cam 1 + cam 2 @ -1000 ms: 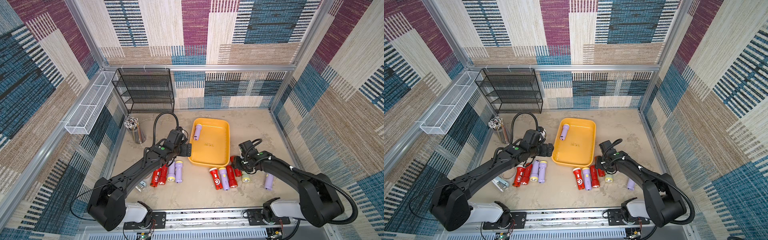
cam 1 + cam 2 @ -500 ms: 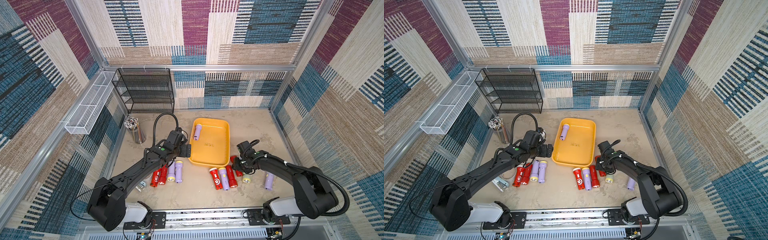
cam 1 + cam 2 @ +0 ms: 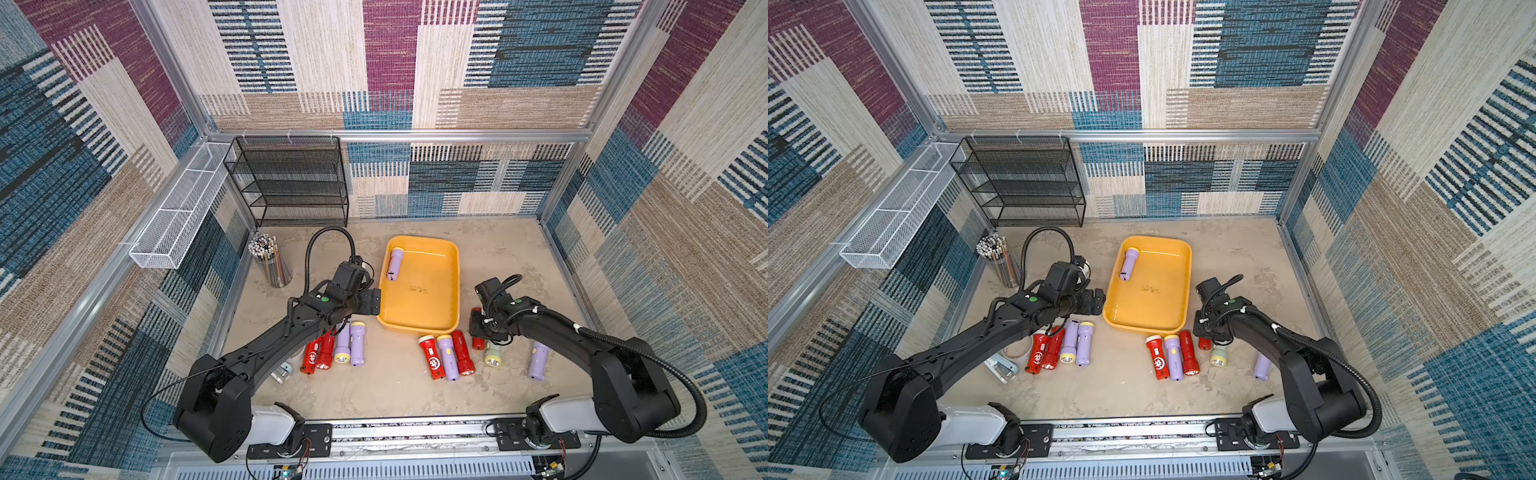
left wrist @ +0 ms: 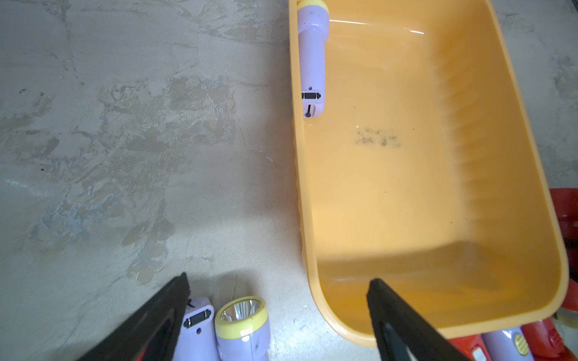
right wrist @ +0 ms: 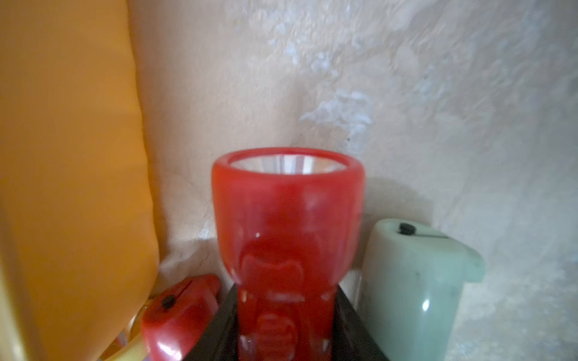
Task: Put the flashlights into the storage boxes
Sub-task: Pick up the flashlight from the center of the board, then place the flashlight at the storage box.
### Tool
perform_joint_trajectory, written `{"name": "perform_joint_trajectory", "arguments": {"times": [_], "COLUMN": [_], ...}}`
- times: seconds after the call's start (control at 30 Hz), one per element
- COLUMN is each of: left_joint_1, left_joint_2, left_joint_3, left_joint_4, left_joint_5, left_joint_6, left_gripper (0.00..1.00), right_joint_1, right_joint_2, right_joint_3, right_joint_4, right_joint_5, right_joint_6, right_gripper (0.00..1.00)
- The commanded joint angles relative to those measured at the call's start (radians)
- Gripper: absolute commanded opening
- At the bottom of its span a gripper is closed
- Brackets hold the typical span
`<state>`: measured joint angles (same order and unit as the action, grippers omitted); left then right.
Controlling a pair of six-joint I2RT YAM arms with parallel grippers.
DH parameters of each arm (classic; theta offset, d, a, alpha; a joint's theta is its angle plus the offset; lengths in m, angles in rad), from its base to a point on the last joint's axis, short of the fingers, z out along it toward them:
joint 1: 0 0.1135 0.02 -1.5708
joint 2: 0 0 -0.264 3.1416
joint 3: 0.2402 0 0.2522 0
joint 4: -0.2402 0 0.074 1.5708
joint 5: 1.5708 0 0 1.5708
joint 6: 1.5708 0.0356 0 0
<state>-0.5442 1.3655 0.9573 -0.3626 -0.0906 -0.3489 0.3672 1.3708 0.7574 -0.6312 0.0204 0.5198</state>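
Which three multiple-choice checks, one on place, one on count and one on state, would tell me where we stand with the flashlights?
1. Where in the yellow tray does the lilac flashlight lie?
A. Along the wall on the side of the left arm, at the far end
B. In the middle
C. Across the near end

2. How many flashlights are in the tray?
A. None
B. One
C. Three

3. What is the right gripper doing?
A. Open above the tray
B. Shut on nothing
C. Shut on a red flashlight

Answers:
1 A: both top views show it against that wall by the far corner.
2 B: the lilac one is alone in there.
3 C: the right wrist view shows the gripper clamped on the red body.
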Motion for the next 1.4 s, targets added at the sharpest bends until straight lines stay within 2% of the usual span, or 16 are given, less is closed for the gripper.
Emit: {"name": "perform_joint_trajectory", "arguments": {"times": [0.0, 0.43, 0.63, 0.83, 1.37], "left_joint_1": [0.001, 0.004, 0.007, 0.008, 0.007], "left_joint_2": [-0.004, -0.002, 0.018, 0.074, 0.183], "left_joint_3": [-0.002, 0.001, 0.011, 0.025, 0.02], "left_joint_4": [0.022, 0.019, 0.019, 0.021, 0.073], "left_joint_5": [0.009, 0.004, 0.0, 0.005, 0.09], "left_joint_6": [0.002, -0.001, -0.002, -0.01, -0.101], "left_gripper": [0.93, 0.93, 0.93, 0.93, 0.91], "right_joint_1": [-0.001, 0.0, -0.001, 0.016, 0.056], "right_joint_2": [-0.033, -0.052, 0.03, 0.16, 0.703], "right_joint_3": [0.027, 0.287, 0.409, 0.505, 0.911], "right_joint_4": [-0.057, -0.161, -0.068, 0.068, 0.129], "right_joint_5": [0.052, 0.108, 0.009, -0.109, -0.239], "right_joint_6": [0.008, -0.029, -0.057, -0.069, -0.144], "right_gripper": [0.38, 0.39, 0.39, 0.39, 0.39]}}
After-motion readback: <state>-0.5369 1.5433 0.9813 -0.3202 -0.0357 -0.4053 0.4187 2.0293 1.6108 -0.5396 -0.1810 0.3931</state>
